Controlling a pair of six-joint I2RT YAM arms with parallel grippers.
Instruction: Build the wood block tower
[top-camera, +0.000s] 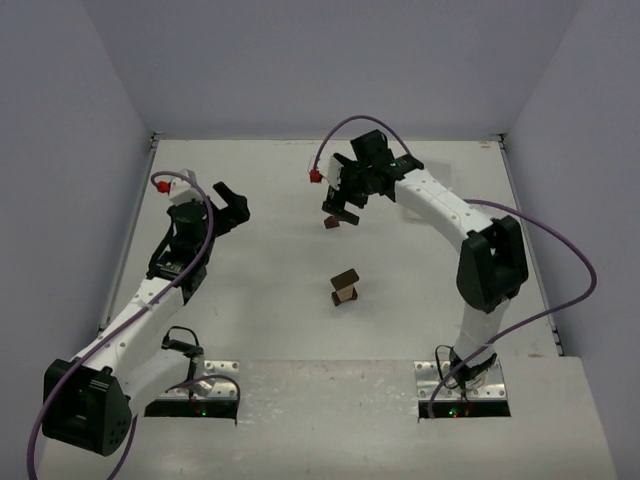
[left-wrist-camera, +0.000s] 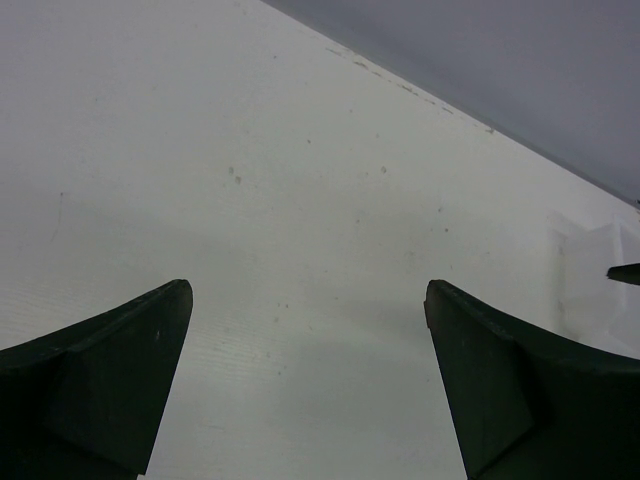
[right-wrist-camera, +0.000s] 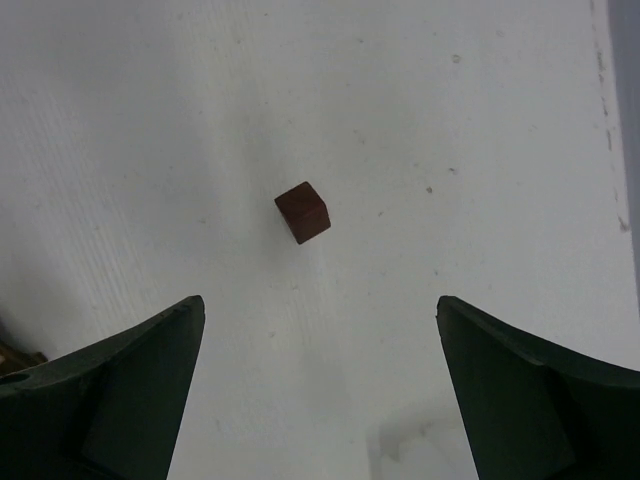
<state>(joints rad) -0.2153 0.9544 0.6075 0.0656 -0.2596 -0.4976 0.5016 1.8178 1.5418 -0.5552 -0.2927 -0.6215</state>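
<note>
A small tower (top-camera: 347, 288) of wooden blocks stands mid-table: a light tan block with a dark brown block lying across its top. A loose dark brown cube (top-camera: 331, 224) lies on the table farther back; it also shows in the right wrist view (right-wrist-camera: 302, 212). My right gripper (top-camera: 341, 208) hangs open well above the cube, its fingers (right-wrist-camera: 140, 390) wide apart and nothing between them. My left gripper (top-camera: 232, 206) is open and empty over bare table at the left, its fingers (left-wrist-camera: 110, 385) spread.
The white table (top-camera: 270, 280) is walled by grey panels at the back and both sides. Purple cables loop off both arms. The arm bases sit on a metal plate (top-camera: 330, 420) at the near edge.
</note>
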